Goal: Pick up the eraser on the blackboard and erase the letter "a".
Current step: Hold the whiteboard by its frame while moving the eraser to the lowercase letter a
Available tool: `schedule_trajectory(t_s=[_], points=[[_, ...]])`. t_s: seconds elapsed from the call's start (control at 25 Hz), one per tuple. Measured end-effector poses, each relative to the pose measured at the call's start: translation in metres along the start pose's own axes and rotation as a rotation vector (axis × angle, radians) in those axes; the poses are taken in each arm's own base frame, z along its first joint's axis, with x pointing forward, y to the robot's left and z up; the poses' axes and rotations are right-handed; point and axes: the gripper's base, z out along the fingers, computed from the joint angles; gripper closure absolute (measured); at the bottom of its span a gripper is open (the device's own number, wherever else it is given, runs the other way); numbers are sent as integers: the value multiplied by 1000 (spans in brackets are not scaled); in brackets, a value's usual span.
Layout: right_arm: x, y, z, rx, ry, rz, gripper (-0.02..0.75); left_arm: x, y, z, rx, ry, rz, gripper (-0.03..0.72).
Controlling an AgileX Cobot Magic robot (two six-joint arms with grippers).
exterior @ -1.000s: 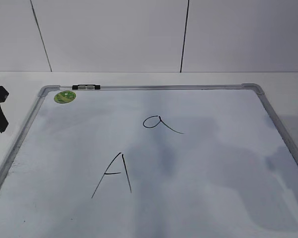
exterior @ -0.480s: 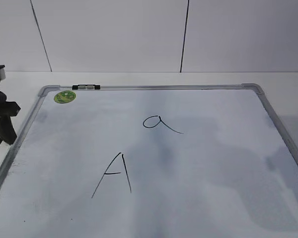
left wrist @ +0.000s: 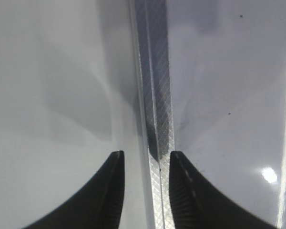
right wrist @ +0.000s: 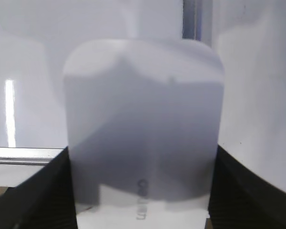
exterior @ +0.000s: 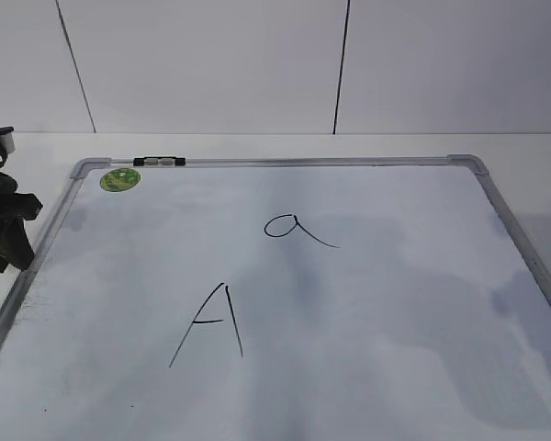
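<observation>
The blackboard (exterior: 395,276) is a white board in a silver frame that fills the exterior view. The small cursive letter "a" (exterior: 294,227) is at its middle. The eraser (right wrist: 143,124), a white rounded block with grey lettering, shows only in the right wrist view. My right gripper (right wrist: 143,152) is shut on its two sides near a corner of the board's frame (right wrist: 190,19). The right gripper is out of the exterior view. My left gripper (exterior: 9,230) hangs at the board's left edge. It is open and empty (left wrist: 145,160) over the frame rail (left wrist: 155,95).
A larger capital "A" (exterior: 211,322) is drawn below and left of the small "a". A round green sticker (exterior: 120,179) sits in the far left corner. A dark clip (exterior: 159,162) sits on the far rail. A white wall stands behind the table.
My left gripper has come further into view from the left, up to the board's left rail. The board and both letters are unchanged.
</observation>
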Motion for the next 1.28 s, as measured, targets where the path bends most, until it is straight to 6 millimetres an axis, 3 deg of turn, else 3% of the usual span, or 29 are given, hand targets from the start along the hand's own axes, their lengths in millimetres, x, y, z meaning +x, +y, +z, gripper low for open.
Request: schedule_trajectory(t_s=[0.72, 1.0, 1.28], points=[[0, 0, 0, 0, 0, 0, 178, -2, 3, 15, 7, 35, -14, 454], [0, 0, 0, -1, 0, 1, 178, -2, 2, 15, 15, 36, -19, 618], [0, 0, 0, -1, 2, 1, 178, -2, 2, 15, 20, 37, -23, 633]])
